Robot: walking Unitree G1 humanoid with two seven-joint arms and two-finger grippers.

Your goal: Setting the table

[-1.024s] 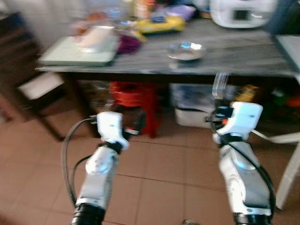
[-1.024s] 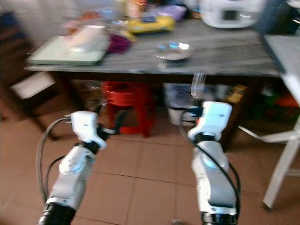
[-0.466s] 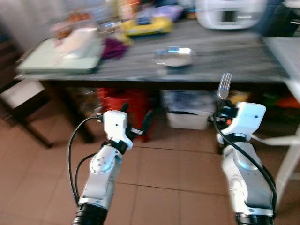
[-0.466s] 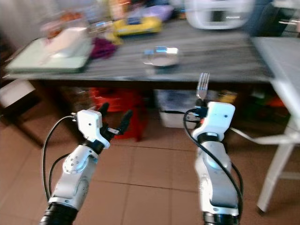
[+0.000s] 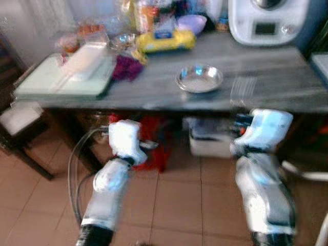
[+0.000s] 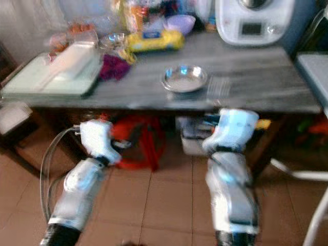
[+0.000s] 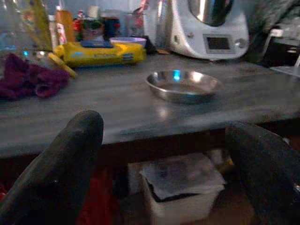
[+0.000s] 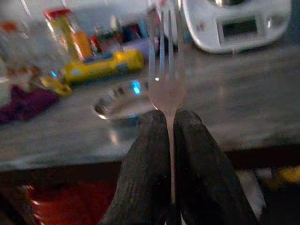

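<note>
Grey table point(image 5: 266, 87) ahead; right fingers point(image 8: 150, 173) pinch fork point(image 8: 165, 70) level; left fingers point(image 7: 61, 173) spread, empty.

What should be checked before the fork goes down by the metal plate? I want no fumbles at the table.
1. Fork clamped in right gripper, tines forward: ok.
2. Left gripper open, holding nothing: ok.
3. Metal plate upright on the table: ok.
4. Bare tabletop to the robot's right of the plate: ok.
5. Right gripper over the tabletop: not ok, it is short of the edge.
6. Head views sharp: not ok, blurred.
</note>
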